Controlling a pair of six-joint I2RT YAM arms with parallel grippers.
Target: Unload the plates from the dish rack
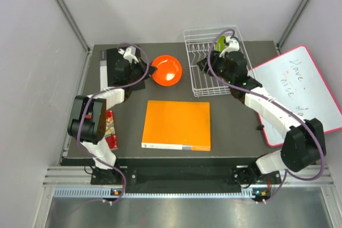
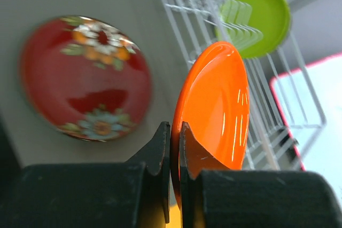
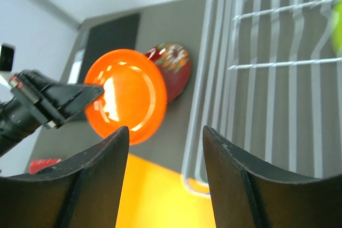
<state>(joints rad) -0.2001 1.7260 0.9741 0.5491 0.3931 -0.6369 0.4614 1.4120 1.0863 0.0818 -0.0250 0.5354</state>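
Hanging above the bench is the orange plate, face up, with the left hand clamped tight on its rim at the plate's 9 o'clock. The dark red plate with the flower pattern lies on the bench just behind it. At 3 o'clock from the orange plate is the dish rack, and the lime green plate stands in its prongs at the rack's 12 o'clock end. The right hand hovers over the rack's left side, fingers apart, gripping nothing. The big orange square is at 6 o'clock, and the whiteboard is off right.
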